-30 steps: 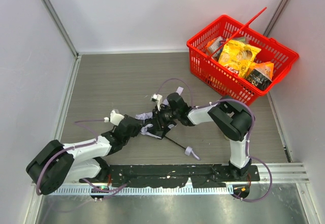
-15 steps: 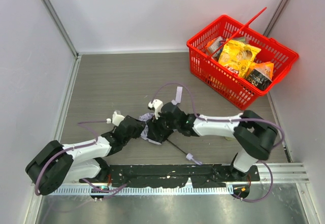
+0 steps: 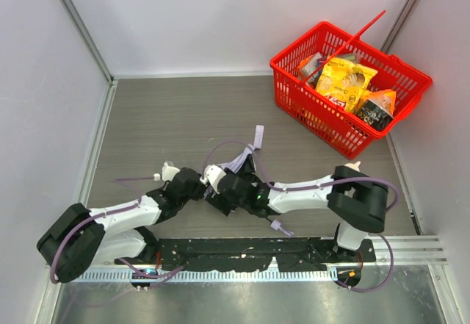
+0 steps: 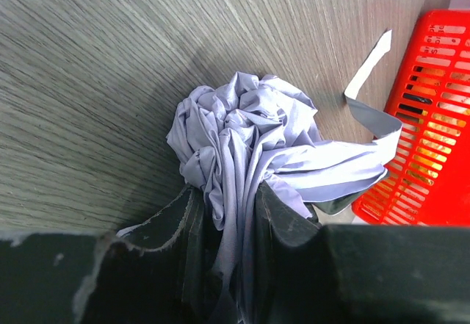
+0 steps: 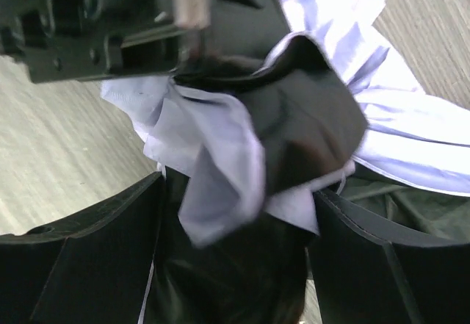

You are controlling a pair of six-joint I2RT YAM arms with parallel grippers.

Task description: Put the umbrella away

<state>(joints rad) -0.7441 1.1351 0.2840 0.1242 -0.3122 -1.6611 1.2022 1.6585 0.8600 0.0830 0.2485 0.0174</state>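
Seen from above, the two arms meet low over the table (image 3: 161, 118), near its front edge. The left gripper (image 3: 197, 189) and right gripper (image 3: 220, 195) sit just beside each other over the umbrella (image 3: 277, 226). Most of the umbrella is hidden beneath them, and its pale handle (image 3: 279, 228) pokes out toward the right arm's base. A red basket (image 3: 323, 118) of packets stands well apart at the far right corner.

From the left wrist, the left gripper (image 4: 235, 225) has its fingers (image 4: 187, 221) drawn narrow and pinches a fold of the umbrella (image 4: 242, 133). The lavender-white fabric bunches into a crumpled ball just beyond the tips. A grey strap (image 4: 367, 111) trails off toward the basket (image 4: 433, 118).

From the right wrist, the right gripper (image 5: 239, 192) has its fingers (image 5: 95, 265) spread wide. They straddle the umbrella's cloth (image 5: 411, 126). Whether they touch the fabric cannot be told.
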